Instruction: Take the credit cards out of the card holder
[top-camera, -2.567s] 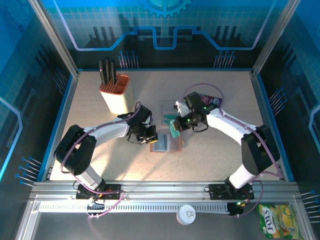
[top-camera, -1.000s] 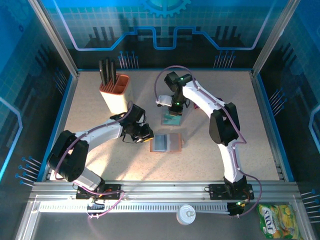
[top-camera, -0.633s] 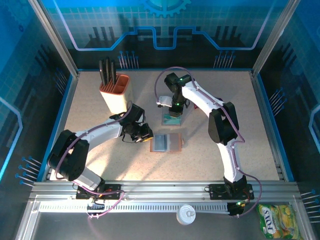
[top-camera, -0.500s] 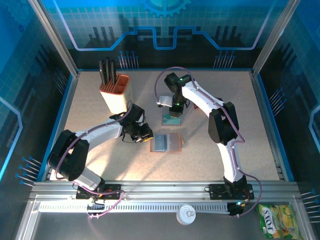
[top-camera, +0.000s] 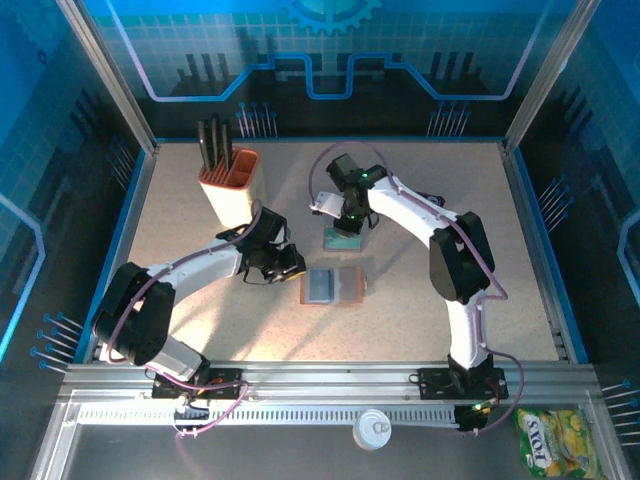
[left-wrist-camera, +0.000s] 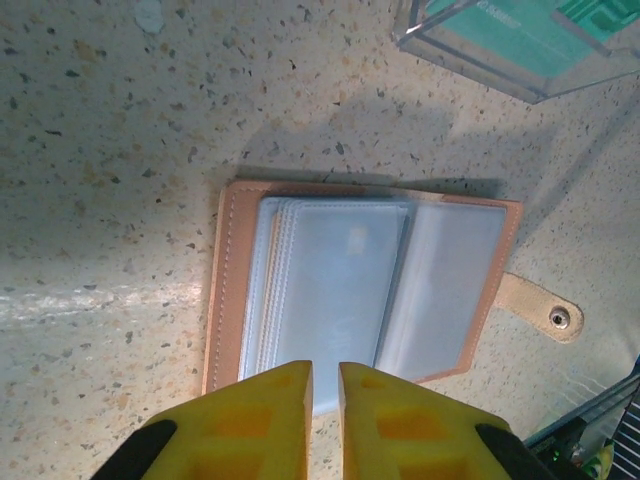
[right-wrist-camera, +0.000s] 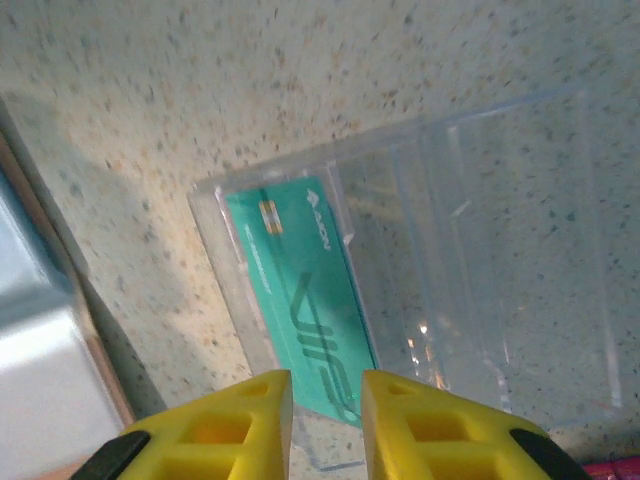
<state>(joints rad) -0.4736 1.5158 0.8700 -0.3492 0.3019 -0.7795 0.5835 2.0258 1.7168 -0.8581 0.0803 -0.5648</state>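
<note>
Top view: holder (top-camera: 333, 286) lies open and flat, long axis 9-to-3. The left gripper (top-camera: 293, 270) is at its 9 o'clock edge and is the nearer arm, while the right gripper (top-camera: 349, 220) sits at 12 o'clock over the case (top-camera: 343, 241). Left wrist: holder dead ahead at 12 o'clock with its near edge at the tips, jaws narrow, and they do not pinch it. Right wrist: jaws slightly parted and empty above one teal card (right-wrist-camera: 300, 300) inside the case.
</note>
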